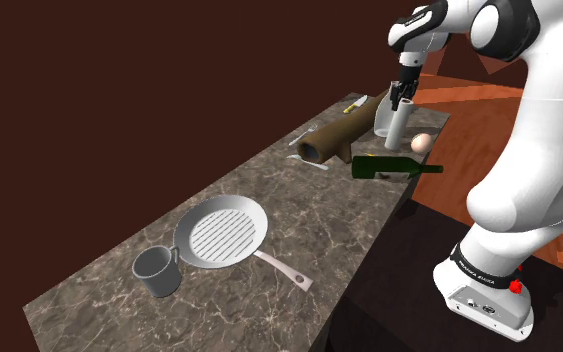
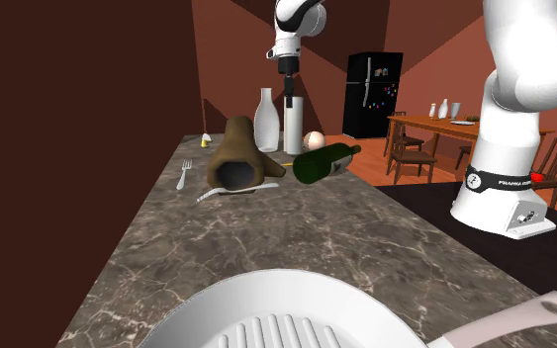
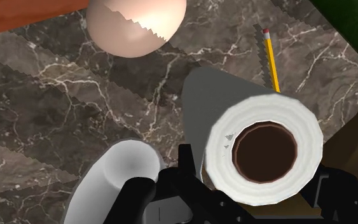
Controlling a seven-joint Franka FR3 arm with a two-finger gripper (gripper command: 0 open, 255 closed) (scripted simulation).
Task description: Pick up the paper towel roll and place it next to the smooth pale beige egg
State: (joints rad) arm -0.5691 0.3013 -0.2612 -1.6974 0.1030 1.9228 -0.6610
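Pincer [image 3: 261,167] clamped on the paper towel roll [image 3: 222,153], egg [image 3: 136,25] just ahead — likely placing; next, open and lift clear

I see the paper towel roll [image 1: 397,125] [image 2: 293,127] [image 3: 263,149] standing upright on the dark marbled counter. It is white, with a brown hollow core at its top end. The egg [image 1: 422,143] [image 2: 313,139] [image 3: 136,25], smooth and pale beige, lies near it by the counter's edge, not touching.
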